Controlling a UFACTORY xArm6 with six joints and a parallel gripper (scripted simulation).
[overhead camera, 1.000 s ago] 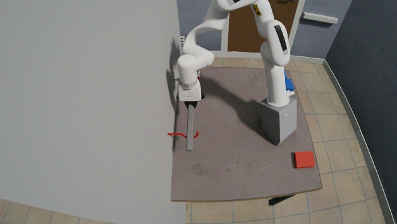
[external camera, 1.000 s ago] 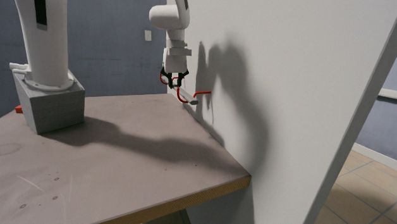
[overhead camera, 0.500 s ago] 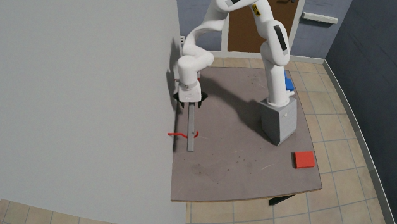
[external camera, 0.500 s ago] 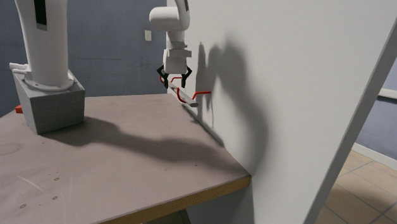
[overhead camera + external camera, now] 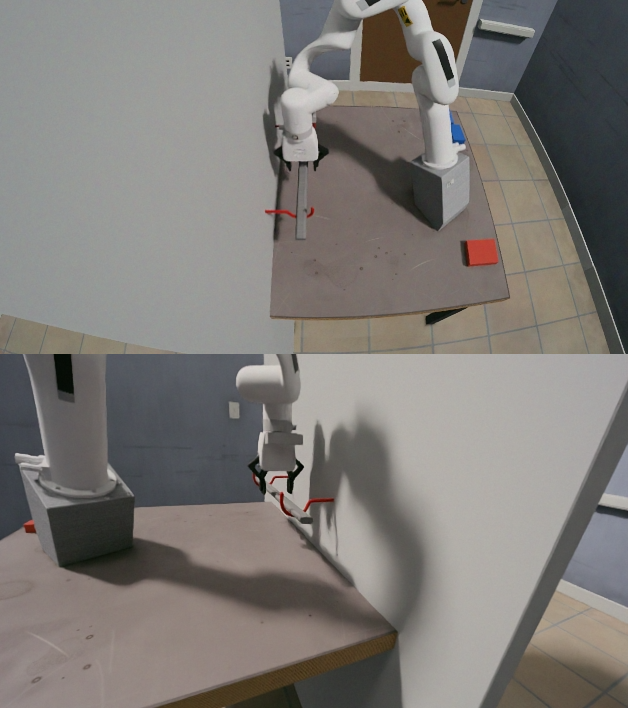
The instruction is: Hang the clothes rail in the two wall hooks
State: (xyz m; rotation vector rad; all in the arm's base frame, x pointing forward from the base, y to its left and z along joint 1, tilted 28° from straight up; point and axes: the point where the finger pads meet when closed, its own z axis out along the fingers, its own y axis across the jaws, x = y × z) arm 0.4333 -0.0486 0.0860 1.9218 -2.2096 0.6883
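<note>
The grey clothes rail [image 5: 301, 200] [image 5: 296, 510] lies level along the white wall [image 5: 140, 150] [image 5: 450, 479], a little above the table. It rests in the near red hook [image 5: 278, 212] [image 5: 320, 501] and reaches back to the far red hook [image 5: 278, 476], which is mostly hidden behind the gripper in the top view. My gripper [image 5: 301, 165] [image 5: 276, 488] points down over the far part of the rail. Its black fingers stand open on either side of the rail, apart from it.
The grey table [image 5: 375, 250] [image 5: 175, 594] butts against the wall. The robot's grey base block [image 5: 442, 192] [image 5: 75, 519] stands at the right. A red block [image 5: 482, 252] [image 5: 30, 526] lies near the table's right edge, and a blue block [image 5: 457, 132] sits behind the base.
</note>
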